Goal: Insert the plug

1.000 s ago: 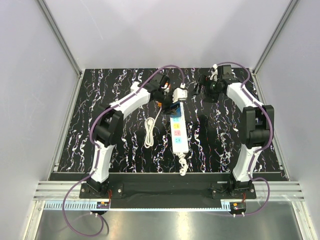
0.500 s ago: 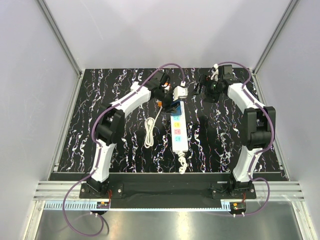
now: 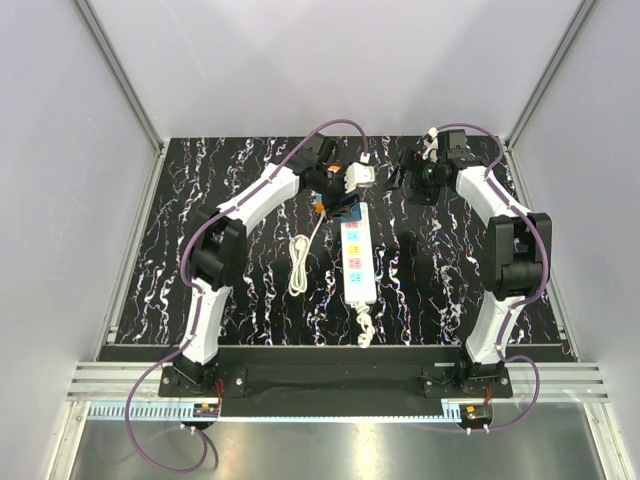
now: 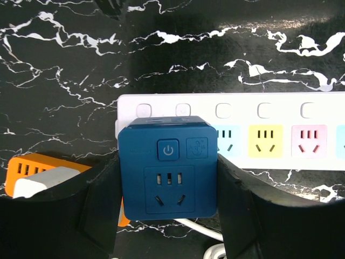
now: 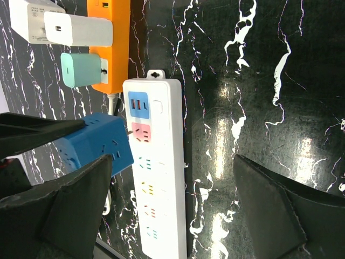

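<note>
My left gripper point(image 4: 168, 210) is shut on the blue plug point(image 4: 168, 167), a solid-blue cube with a power button and socket holes on its face. It hangs over the far end of the white power strip point(image 4: 269, 129), lifted and clear of the sockets in the right wrist view point(image 5: 99, 145). In the top view the plug point(image 3: 346, 208) sits at the strip's point(image 3: 357, 262) far end under the left gripper point(image 3: 338, 200). My right gripper point(image 5: 172, 199) is open and empty above the table right of the strip point(image 5: 156, 172), at the back right in the top view point(image 3: 418, 186).
An orange power strip point(image 5: 109, 43) with a white adapter point(image 5: 75, 29) and a mint adapter point(image 5: 81, 69) plugged in lies beyond the white strip; it also shows in the left wrist view point(image 4: 43, 172). A coiled white cable point(image 3: 299, 265) lies left of the strip.
My left gripper has carried the blue plug slightly toward the back, over the strip's far end. The right arm has barely moved.
</note>
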